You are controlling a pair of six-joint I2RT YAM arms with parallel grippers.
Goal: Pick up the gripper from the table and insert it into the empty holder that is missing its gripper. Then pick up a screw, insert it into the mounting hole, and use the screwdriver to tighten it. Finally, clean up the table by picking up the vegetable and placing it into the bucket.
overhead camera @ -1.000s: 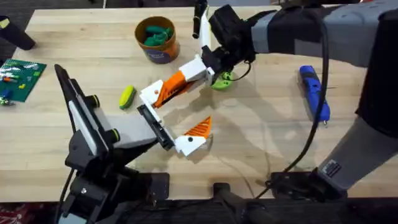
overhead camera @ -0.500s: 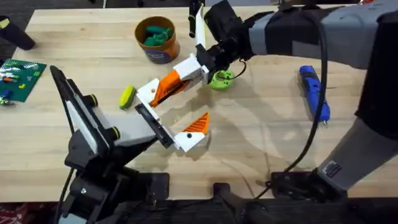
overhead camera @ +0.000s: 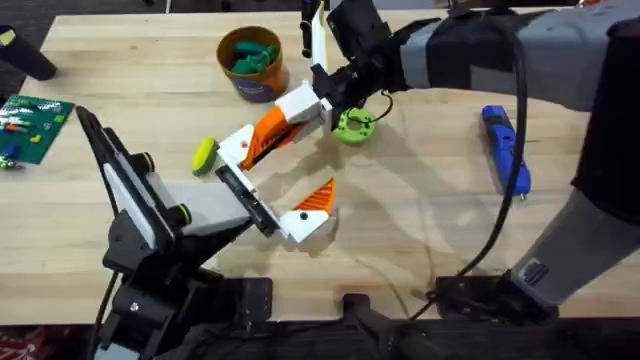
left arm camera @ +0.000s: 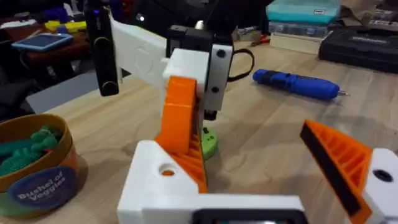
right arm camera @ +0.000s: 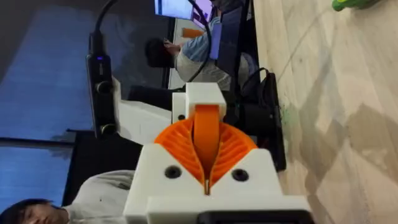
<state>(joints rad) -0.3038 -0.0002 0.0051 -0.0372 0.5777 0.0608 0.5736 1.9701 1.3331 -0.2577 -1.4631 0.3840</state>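
Observation:
My right gripper [overhead camera: 272,132] reaches across the middle, shut on the orange gripper [right arm camera: 205,137]. It presses the piece against the white holder [overhead camera: 238,152], which is one finger of my left gripper [overhead camera: 283,176]. The left gripper stands wide open, and its other finger carries an orange ribbed wedge [overhead camera: 320,198]. In the left wrist view the orange gripper [left arm camera: 180,121] slants down into the holder [left arm camera: 158,186]. The yellow-green vegetable [overhead camera: 204,154] lies just left of the holder. The bucket [overhead camera: 255,88] stands at the back, and the blue screwdriver [overhead camera: 503,150] lies at the right.
A lime-green disc with holes [overhead camera: 353,125] sits just right of the right gripper. Dark green pieces [overhead camera: 250,55] fill the bucket. A green board [overhead camera: 35,125] lies at the left edge. The white and black piece [overhead camera: 318,35] at the far edge is my right wrist camera and its bracket.
My right gripper has shifted a little left and farther back with the orange piece, uncovering the lime-green disc. The left arm and its holder have edged slightly left.

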